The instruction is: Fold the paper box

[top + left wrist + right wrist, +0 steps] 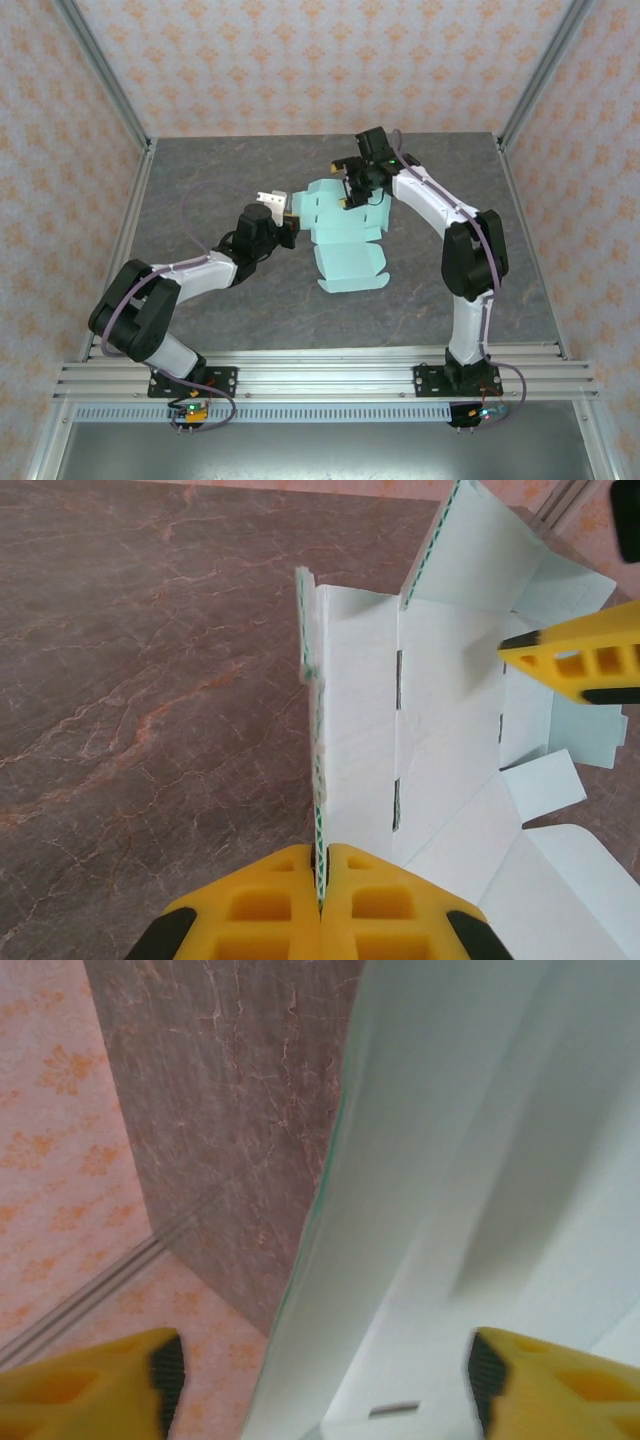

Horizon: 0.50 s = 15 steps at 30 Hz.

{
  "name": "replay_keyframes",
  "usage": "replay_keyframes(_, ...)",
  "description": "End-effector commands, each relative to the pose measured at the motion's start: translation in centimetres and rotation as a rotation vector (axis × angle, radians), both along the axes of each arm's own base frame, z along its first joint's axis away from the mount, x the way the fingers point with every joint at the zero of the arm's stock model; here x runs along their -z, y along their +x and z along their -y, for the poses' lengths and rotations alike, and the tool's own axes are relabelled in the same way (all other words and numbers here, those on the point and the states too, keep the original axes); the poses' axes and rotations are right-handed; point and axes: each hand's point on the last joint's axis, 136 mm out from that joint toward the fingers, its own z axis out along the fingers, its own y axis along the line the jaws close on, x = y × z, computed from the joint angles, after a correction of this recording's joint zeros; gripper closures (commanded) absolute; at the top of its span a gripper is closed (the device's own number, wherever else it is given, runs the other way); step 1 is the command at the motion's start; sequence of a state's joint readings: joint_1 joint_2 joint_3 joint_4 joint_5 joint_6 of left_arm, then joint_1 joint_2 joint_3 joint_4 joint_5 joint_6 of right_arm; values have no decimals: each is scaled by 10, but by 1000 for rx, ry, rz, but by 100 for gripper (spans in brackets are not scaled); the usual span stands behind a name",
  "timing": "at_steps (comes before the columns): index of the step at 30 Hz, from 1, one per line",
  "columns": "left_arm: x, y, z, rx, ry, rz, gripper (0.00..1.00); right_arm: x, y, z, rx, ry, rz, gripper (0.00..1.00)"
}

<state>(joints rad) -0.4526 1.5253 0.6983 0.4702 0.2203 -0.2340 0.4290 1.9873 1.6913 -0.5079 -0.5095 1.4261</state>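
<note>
The paper box (345, 240) is a pale mint die-cut sheet lying partly folded mid-table, with slots and tabs showing on its white inner side (440, 690). My left gripper (289, 214) reaches it from the left. In the left wrist view its jaws (322, 868) are shut on the edge of a raised side flap. My right gripper (351, 192) is over the sheet's far end. Its yellow fingers (95, 1380) stand apart on either side of an upright flap (450, 1160) and do not touch it. One of its fingertips (575, 665) hovers above the sheet's main panel.
The table (220, 170) is grey-brown marbled stone. Patterned pink walls (300, 60) and metal corner posts (105, 70) close it in. An aluminium rail (320, 375) carrying both arm bases runs along the near edge.
</note>
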Motion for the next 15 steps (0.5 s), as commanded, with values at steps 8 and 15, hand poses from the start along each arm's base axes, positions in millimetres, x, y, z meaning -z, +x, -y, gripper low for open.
replay_keyframes(8, 0, 8, -7, -88, -40, -2, 97, -4, 3, 8, 0, -49, 28, 72)
replay_keyframes(15, 0, 8, 5, -21, -127, -63, 39, 3, 4, 0, -97, -38, 125, 92)
